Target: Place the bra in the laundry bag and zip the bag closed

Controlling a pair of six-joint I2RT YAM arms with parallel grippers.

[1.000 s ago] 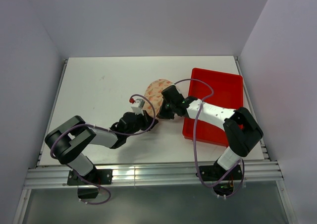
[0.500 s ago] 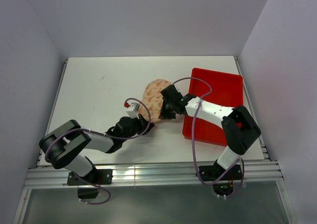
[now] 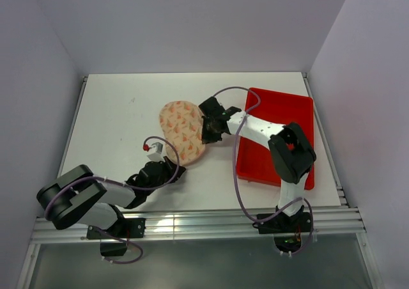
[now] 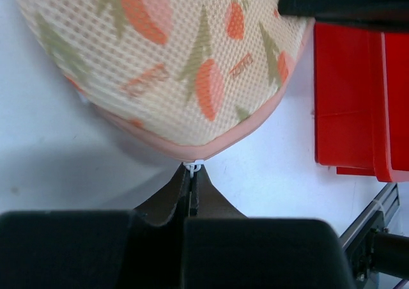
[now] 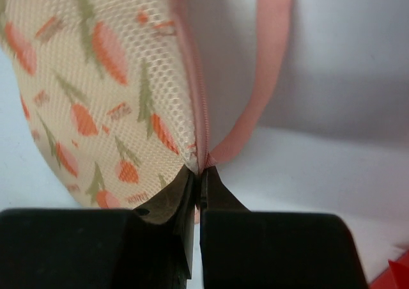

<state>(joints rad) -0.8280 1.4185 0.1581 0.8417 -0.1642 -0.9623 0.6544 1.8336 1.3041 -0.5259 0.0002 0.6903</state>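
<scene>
- Two claws grip one bag (image 3: 181,129), which lies flat on a white table (image 3: 115,110).
- The left claw (image 4: 192,178) sits at the bag's near, rounded end, so the bag stretches away from its tips toward the back of the table.
- Its fingers are pressed together with almost no gap. They pinch a small white tab (image 4: 193,167) that sticks out of the bag's pink edge.
- The right claw (image 5: 199,177) meets the bag's right side, nearer the far end, so the bag spreads out to the left of its tips.
- Its fingers are also squeezed tight. They clamp the bag's rim where the pink zip edge meets a pink loop (image 5: 271,78).
- The bag is cream mesh with an orange-red and olive print.
- It lies left of a red tray (image 3: 281,110) and does not touch it. The right arm reaches across the tray's left edge.
- Counted: two arms, two claws, one bag, one white tab, one pink loop, one red tray.
</scene>
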